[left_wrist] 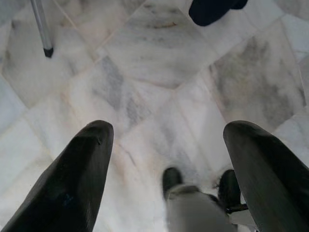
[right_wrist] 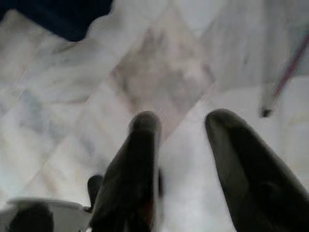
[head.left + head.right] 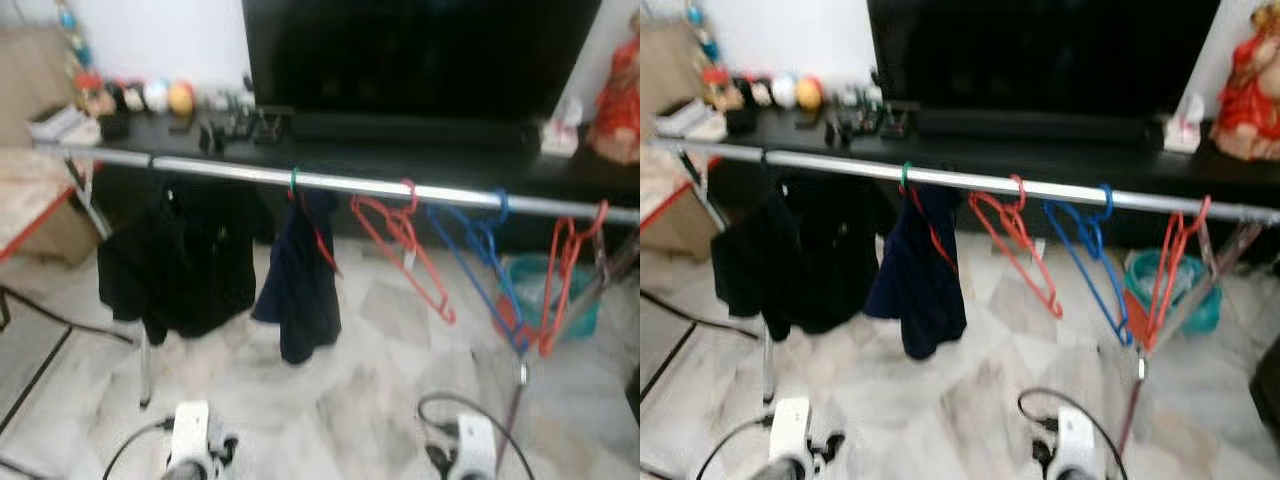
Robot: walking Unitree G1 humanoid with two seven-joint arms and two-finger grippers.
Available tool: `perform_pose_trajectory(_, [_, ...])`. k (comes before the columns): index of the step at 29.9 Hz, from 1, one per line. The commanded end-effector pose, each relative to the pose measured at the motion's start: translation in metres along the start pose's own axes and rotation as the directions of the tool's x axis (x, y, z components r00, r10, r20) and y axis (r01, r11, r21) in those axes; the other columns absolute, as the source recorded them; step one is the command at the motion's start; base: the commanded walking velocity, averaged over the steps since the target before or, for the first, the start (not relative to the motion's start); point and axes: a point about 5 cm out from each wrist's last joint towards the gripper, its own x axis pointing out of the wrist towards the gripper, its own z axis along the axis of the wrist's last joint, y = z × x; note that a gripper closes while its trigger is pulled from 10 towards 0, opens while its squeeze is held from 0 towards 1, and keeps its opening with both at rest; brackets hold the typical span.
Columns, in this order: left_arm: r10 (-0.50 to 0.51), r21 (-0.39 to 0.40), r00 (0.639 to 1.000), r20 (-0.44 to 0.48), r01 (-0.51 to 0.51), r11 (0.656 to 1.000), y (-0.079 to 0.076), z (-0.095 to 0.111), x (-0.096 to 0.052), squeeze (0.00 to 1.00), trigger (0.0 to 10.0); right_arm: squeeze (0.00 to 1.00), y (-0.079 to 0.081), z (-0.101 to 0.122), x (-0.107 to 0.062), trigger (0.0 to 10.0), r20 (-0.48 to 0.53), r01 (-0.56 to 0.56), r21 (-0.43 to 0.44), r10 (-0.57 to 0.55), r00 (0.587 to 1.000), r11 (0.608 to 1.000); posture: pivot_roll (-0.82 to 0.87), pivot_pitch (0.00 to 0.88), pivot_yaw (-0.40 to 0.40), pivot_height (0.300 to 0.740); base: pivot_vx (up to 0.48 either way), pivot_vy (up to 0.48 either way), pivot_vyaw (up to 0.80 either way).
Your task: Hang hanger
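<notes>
A silver clothes rail (image 3: pixel 400 187) runs across in front of me at chest height. On it hang a black garment (image 3: pixel 185 260), a navy garment (image 3: pixel 300 280) on a green-hooked hanger, an empty red hanger (image 3: pixel 400 235), a blue hanger (image 3: pixel 480 250) and another red hanger (image 3: pixel 565 270) near the right end. Both my arms hang low, with the wrists (image 3: pixel 190 440) (image 3: pixel 470 445) at the bottom edge. The left gripper (image 1: pixel 166 130) is open over the marble floor, holding nothing. My right gripper (image 2: pixel 181 118) also points at the floor, fingers apart and empty.
Behind the rail stand a black console (image 3: pixel 400 150) with small ornaments and a large dark TV (image 3: pixel 420 55). A teal basket (image 3: pixel 560 290) sits on the floor at right. At the left is a red-edged table (image 3: pixel 30 200). Rack legs (image 3: pixel 145 365) and cables cross the floor.
</notes>
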Motion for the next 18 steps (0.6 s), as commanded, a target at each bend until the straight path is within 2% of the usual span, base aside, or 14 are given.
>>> perform_pose_trajectory(1, [0.007, 0.006, 1.0, -0.003, -0.007, 1.0, 0.002, -0.001, 0.0, 0.0, 10.0, 0.0, 0.006, -0.002, 0.001, 10.0, -0.009, -0.016, 0.005, 0.017, 1.0, 1.0, -0.07, 0.0, -0.018, 0.74, 0.0, -0.326, 0.0])
perform_pose_trajectory(6, [0.008, 0.01, 1.0, -0.001, -0.008, 1.0, 0.002, 0.0, 0.0, 0.0, 10.0, 0.0, 0.007, -0.001, 0.001, 10.0, -0.007, -0.014, 0.009, 0.014, 1.0, 1.0, -0.08, 0.0, -0.016, 0.74, 0.0, -0.32, 0.0])
perform_pose_trajectory(9, [0.014, 0.011, 1.0, 0.014, -0.014, 1.0, 0.003, 0.005, 0.001, 0.0, 10.0, 0.0, 0.007, -0.001, 0.001, 10.0, -0.005, -0.014, 0.014, 0.014, 1.0, 1.0, -0.07, 0.0, -0.016, 0.74, 0.0, 0.0, 0.0])
perform_pose_trajectory(14, [0.038, 0.01, 0.992, 0.117, -0.039, 0.999, 0.008, 0.029, 0.004, 0.0, 10.0, 0.0, 0.008, 0.0, 0.001, 10.0, -0.002, -0.017, 0.015, 0.017, 1.0, 1.0, -0.07, 0.0, -0.013, 0.74, 0.0, 0.0, 0.0])
perform_pose_trajectory(18, [0.058, -0.006, 0.961, 0.27, -0.059, 0.998, 0.014, 0.058, 0.005, 0.0, 10.0, 0.0, 0.009, 0.0, 0.002, 10.0, 0.001, -0.019, 0.016, 0.019, 1.0, 1.0, -0.08, 0.0, -0.007, 0.74, 0.0, 0.0, 0.0])
